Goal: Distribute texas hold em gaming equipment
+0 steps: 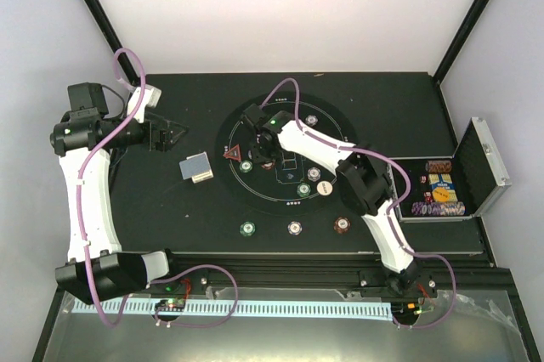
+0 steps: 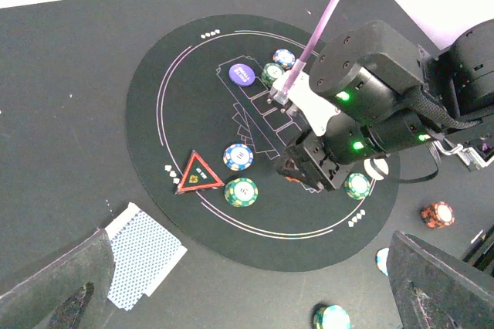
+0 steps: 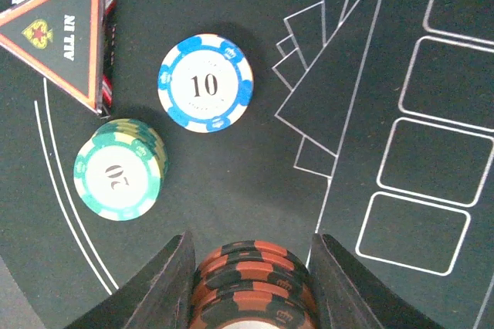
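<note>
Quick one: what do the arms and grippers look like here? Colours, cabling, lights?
The left arm and right arm have white link shells, black joint housings, green lights and a purple cable running along them. The left gripper and right gripper have black fingers.

A silver-edged black case (image 1: pixel 480 162) is seen open at the right of the frame, on the black worktop (image 1: pixel 170 209). A round, white-lined black mat (image 1: pixel 268 196) is laid at centre.

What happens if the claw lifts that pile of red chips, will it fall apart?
The red chip stack is several separate discs, so it might slide apart. The right claw hugs both sides, which probably holds it together. Lying flat, it likely won't roll.
</note>
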